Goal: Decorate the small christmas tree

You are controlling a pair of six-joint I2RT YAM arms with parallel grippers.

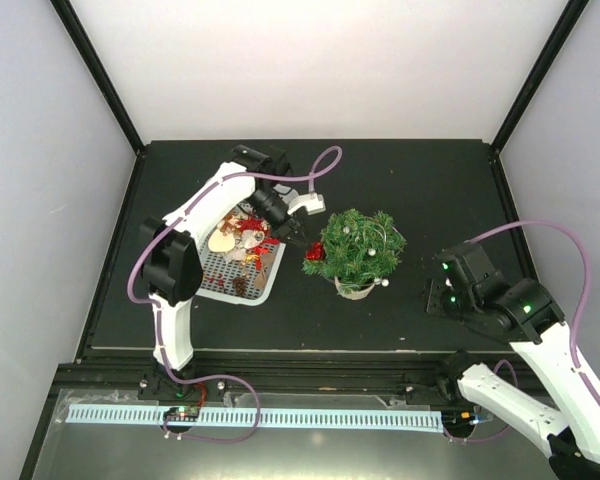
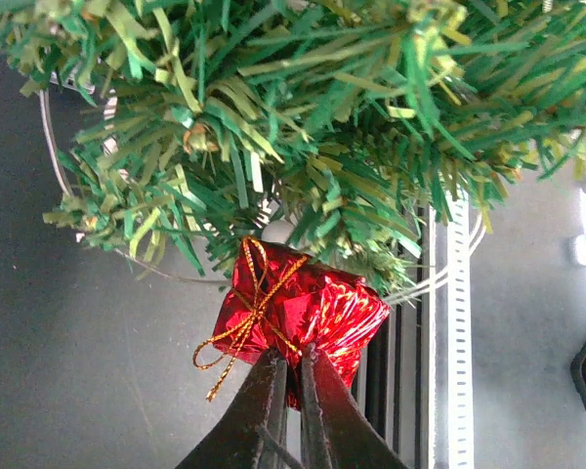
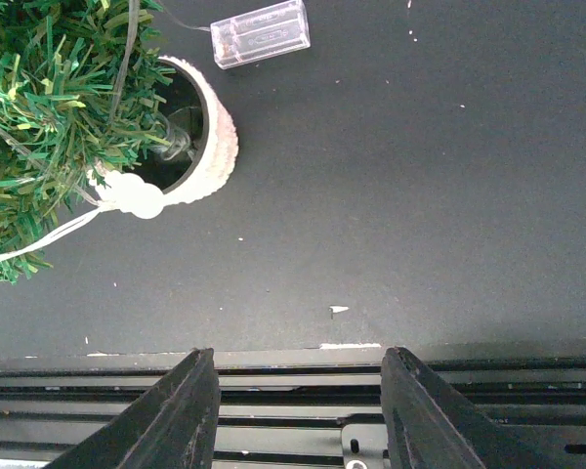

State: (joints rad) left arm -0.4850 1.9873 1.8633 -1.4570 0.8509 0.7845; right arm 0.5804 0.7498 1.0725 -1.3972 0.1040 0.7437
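The small christmas tree (image 1: 360, 246), bushy green in a whitish round pot (image 1: 354, 290), stands mid-table. My left gripper (image 1: 298, 238) is shut on a red foil gift ornament (image 2: 298, 311) with gold string, holding it against the tree's lower left branches (image 2: 303, 147). The ornament also shows in the top view (image 1: 315, 251). My right gripper (image 3: 298, 376) is open and empty, over the table's near edge to the right of the tree; its view shows the pot (image 3: 213, 147) and some branches (image 3: 49, 107).
A white mesh basket (image 1: 260, 290) of ornaments sits left of the tree under my left arm. A clear battery box (image 3: 261, 32) with a wire lies behind the pot. A slotted rail (image 1: 280, 417) runs along the near edge.
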